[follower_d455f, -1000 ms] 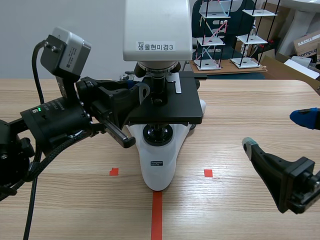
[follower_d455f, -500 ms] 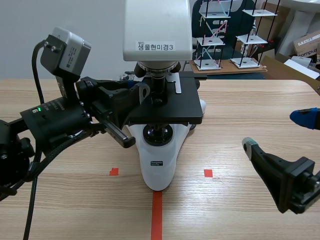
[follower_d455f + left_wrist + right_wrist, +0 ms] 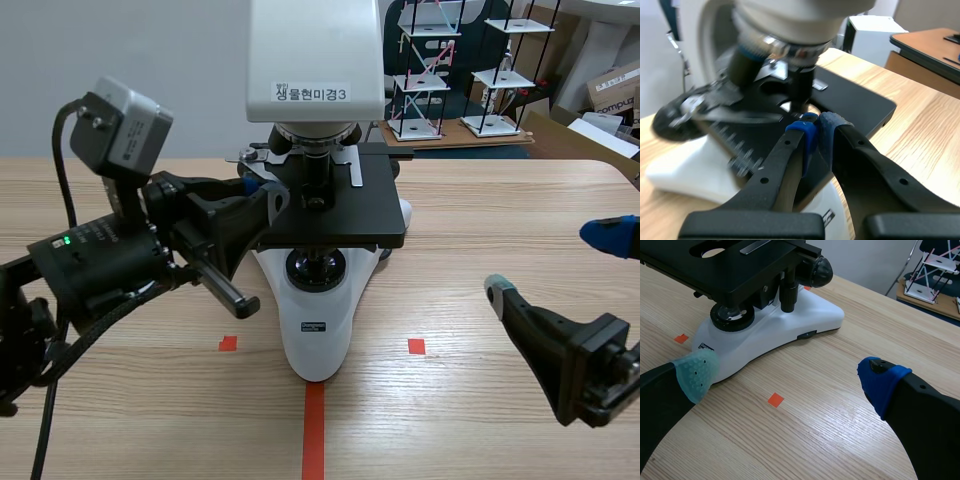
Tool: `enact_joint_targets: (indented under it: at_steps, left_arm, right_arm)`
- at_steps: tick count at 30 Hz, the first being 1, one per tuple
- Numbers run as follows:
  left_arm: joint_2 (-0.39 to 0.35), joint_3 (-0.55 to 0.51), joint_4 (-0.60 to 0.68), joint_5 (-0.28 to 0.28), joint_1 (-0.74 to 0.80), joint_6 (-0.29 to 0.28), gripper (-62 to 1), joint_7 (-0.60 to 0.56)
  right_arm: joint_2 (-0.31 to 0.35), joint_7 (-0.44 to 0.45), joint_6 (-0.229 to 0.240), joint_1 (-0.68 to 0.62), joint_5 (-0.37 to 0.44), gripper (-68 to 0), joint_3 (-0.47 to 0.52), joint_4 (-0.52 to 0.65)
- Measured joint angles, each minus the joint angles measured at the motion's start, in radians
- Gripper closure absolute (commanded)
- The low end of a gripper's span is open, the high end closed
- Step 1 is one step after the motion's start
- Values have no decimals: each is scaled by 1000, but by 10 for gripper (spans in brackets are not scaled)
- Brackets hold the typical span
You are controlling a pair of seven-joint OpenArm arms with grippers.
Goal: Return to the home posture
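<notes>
A white microscope (image 3: 318, 330) with a black stage (image 3: 340, 215) stands at the table's middle. My left gripper (image 3: 268, 192) is shut with nothing in it, its tips just off the stage's left edge. In the left wrist view the blue pads (image 3: 807, 137) of the left gripper (image 3: 816, 131) meet in front of the stage (image 3: 860, 105), below the objective lenses (image 3: 752, 62). Low at the right, well clear of the microscope, my right gripper (image 3: 553, 262) stands open and holds nothing. The right wrist view has the right gripper (image 3: 789, 379) over bare wood, with the microscope base (image 3: 790, 325) ahead of it.
Orange-red tape marks (image 3: 314, 430) lie on the wooden table (image 3: 480, 200) in front of the microscope. Small rack models (image 3: 425, 70) and cardboard boxes (image 3: 615, 85) stand beyond the far edge. Bare wood spreads to the right of the microscope.
My left arm has barely moved, and its shut fingertips are still at the stage's left edge. The right arm has not moved.
</notes>
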Motion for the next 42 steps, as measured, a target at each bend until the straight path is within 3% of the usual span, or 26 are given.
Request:
enact_joint_targets:
  at_steps: [8, 13, 21, 24, 27, 29, 31, 35, 42]
  left_arm:
    - [-27, -180, 76, 8, 200, -42, -17, -90]
    - [-44, -254, 146, 66, 339, -42, -17, -143]
    - [-44, -375, 191, 149, 586, -43, -18, -329]
    - [-44, -412, 191, 205, 659, -42, -119, -394]
    - [-44, -447, 190, 232, 729, -42, -305, -472]
    - [-44, -468, 190, 233, 765, -42, -451, -512]
    - [-44, -489, 190, 226, 792, -25, -557, -554]
    - [-45, -510, 190, 205, 829, 72, -598, -590]
    - [-44, -510, 190, 209, 833, 72, -598, -580]
  right_arm:
    - [0, 0, 0, 0, 0, -604, 0, 0]
    - [0, 0, 0, 0, 0, -604, 0, 0]
    - [0, 0, 0, 0, 0, -604, 0, 0]
    - [0, 0, 0, 0, 0, -604, 0, 0]
    - [0, 0, 0, 0, 0, -604, 0, 0]
    - [0, 0, 0, 0, 0, -604, 0, 0]
    - [0, 0, 0, 0, 0, -604, 0, 0]
    - [0, 0, 0, 0, 0, -604, 0, 0]
    - [0, 0, 0, 0, 0, -604, 0, 0]
